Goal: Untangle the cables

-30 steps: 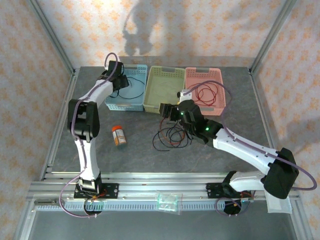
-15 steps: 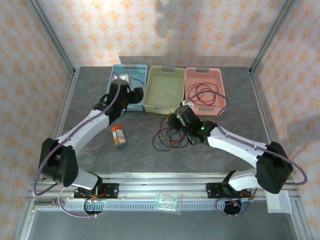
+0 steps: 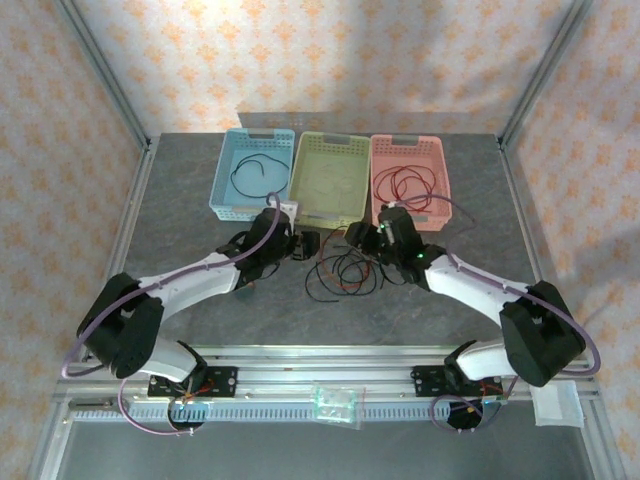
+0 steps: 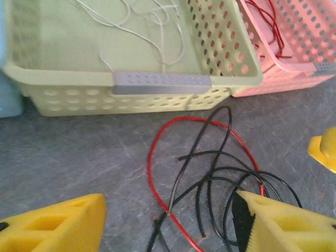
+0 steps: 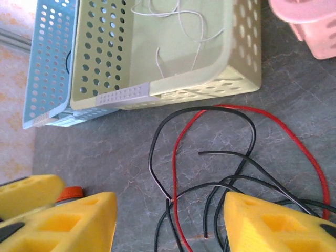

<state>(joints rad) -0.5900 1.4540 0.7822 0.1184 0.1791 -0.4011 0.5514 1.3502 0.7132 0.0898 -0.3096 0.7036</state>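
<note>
Lying loosely tangled on the grey desk (image 3: 180,230), the thin black and red cables (image 3: 342,270) sit just before the perforated green plastic basket (image 3: 326,219). Left fingers (image 4: 58,220) and right fingers (image 5: 68,220) are spread wide, empty, flanking the tangle. Left arm has moved away from the perforated blue plastic basket (image 3: 238,213) since 0.5 s ago.

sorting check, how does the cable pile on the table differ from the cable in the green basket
Colour: the pile is red and black strands; the green basket holds a pale whitish cable. State: the pile's strands cross one another; the whitish cable lies alone. Place: the pile lies on the table in front of the basket, the whitish cable inside it. Both are thin and loosely looped.
</note>
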